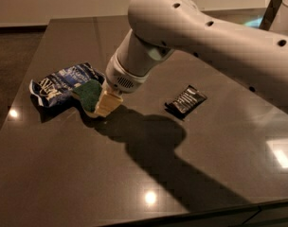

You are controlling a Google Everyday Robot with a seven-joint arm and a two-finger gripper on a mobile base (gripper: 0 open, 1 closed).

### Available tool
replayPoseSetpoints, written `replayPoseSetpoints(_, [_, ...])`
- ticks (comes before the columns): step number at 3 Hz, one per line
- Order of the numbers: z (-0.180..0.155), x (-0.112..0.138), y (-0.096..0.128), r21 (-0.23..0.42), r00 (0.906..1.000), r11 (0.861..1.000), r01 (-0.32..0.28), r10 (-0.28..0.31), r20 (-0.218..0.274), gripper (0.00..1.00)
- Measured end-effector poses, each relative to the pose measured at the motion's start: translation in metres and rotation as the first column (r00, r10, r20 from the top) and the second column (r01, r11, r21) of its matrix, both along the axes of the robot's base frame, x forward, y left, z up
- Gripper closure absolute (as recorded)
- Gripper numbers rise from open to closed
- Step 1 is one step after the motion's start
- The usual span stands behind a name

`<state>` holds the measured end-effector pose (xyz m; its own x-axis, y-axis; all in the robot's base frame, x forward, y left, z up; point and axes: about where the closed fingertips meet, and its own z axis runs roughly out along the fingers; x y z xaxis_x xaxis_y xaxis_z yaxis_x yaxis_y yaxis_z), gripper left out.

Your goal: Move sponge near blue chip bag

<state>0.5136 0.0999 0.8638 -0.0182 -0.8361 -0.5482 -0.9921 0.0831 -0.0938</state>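
Note:
The sponge (89,94), dark green on top with a pale base, sits tilted at the tip of my gripper (106,105), low over the dark table (134,183). The gripper is opening at it; one pale finger (108,103) shows on its right side. The blue chip bag (61,84), crumpled with white lettering, lies just left of the sponge, and the sponge touches or nearly touches its right end. My white arm (191,37) reaches in from the upper right.
A small black wrapper with white text (185,100) lies on the table to the right of the gripper. The table's left edge runs close to the bag, and its front edge runs along the bottom.

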Motion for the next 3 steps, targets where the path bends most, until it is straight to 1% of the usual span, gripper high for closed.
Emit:
replayPoseSetpoints(1, [0.0,-0.0009,0.0012,-0.001,1.0,1.0,-0.003,0.003,0.0,0.14])
replayPoseSetpoints(2, [-0.0001,-0.0019,0.0024,-0.002,1.0,1.0,-0.006,0.006,0.0,0.0])
replayPoseSetpoints(3, [-0.0001,-0.002,0.0024,-0.002,1.0,1.0,-0.006,0.006,0.0,0.0])
